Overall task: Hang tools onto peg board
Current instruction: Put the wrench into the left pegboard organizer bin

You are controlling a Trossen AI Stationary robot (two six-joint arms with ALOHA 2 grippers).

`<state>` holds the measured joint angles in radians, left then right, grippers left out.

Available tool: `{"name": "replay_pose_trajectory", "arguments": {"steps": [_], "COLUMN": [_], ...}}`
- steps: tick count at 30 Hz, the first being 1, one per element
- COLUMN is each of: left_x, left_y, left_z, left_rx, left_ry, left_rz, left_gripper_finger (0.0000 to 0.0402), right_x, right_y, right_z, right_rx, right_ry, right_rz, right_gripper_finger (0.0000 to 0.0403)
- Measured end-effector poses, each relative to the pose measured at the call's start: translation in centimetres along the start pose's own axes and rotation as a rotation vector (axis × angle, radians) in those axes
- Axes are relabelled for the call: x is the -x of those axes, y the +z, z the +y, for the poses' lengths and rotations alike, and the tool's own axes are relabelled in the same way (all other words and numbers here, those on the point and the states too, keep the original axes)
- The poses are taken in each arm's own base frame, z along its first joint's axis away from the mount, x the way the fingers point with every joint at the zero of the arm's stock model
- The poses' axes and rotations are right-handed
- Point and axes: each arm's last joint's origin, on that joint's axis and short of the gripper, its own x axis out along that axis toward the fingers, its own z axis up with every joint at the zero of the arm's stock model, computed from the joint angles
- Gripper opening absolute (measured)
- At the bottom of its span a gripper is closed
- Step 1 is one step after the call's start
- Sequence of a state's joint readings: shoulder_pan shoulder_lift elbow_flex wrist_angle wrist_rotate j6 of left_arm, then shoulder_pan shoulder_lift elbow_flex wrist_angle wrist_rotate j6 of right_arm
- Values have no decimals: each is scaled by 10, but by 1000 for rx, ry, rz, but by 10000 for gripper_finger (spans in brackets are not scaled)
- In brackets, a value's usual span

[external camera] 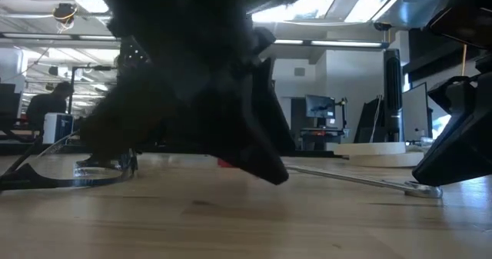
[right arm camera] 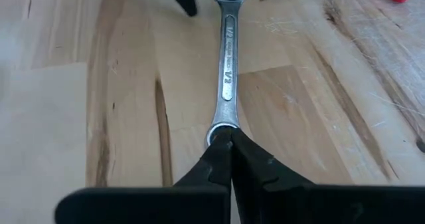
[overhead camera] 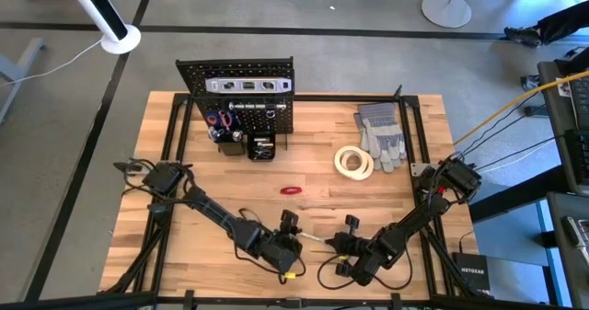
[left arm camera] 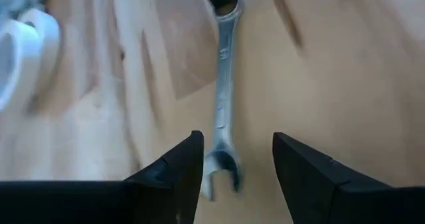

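A silver wrench [right arm camera: 227, 64] lies flat on the wooden table near its front edge, between my two grippers. My left gripper [left arm camera: 236, 174] is open, its fingers standing on either side of the wrench's open-jaw end [left arm camera: 219, 174] without touching it; in the high view this gripper [overhead camera: 296, 232] is left of the wrench. My right gripper [right arm camera: 229, 141] is shut, its tips on the wrench's ring end. The peg board [overhead camera: 239, 75] stands at the far side with a silver level [overhead camera: 247, 85] on it and red-handled tools [overhead camera: 221, 120] in its bins. My right gripper sets its shut fingertips [right arm camera: 249, 161] on the wrench's ring end [right arm camera: 214, 132], slanting down from the table's near right and in line with the shaft. The tips hide the exact spot. The wrench lies flat on the table.
A white tape roll [overhead camera: 353, 161] and grey gloves [overhead camera: 382, 135] lie at the far right. A small red object [overhead camera: 291, 190] lies mid-table, just beyond the grippers. Black frame rails [overhead camera: 175, 126] run along the table's sides.
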<state>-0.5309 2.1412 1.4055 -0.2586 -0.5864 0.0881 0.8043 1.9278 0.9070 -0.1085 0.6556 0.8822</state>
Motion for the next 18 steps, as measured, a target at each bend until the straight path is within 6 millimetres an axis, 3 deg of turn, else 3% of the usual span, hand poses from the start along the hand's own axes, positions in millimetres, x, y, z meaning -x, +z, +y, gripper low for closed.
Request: {"name": "replay_pose_trajectory", "arguments": {"steps": [4,12,18], "left_x": [-9,-17,-20], "left_y": [-5,-7,-10], "left_z": [-4,2,2], "left_rx": [-73,-75,-56], "left_ry": [101,111,95], "left_rz": [28,43,60], "left_gripper_finger": [168,166,100], "right_x": [0,0,0], "right_y": [0,0,0], "right_z": [0,0,0], "right_rx": [0,0,5], "right_ry": [-2,-4,-4], "right_rz": [-2,-4,-5], "right_gripper_finger": [4,5,5]}}
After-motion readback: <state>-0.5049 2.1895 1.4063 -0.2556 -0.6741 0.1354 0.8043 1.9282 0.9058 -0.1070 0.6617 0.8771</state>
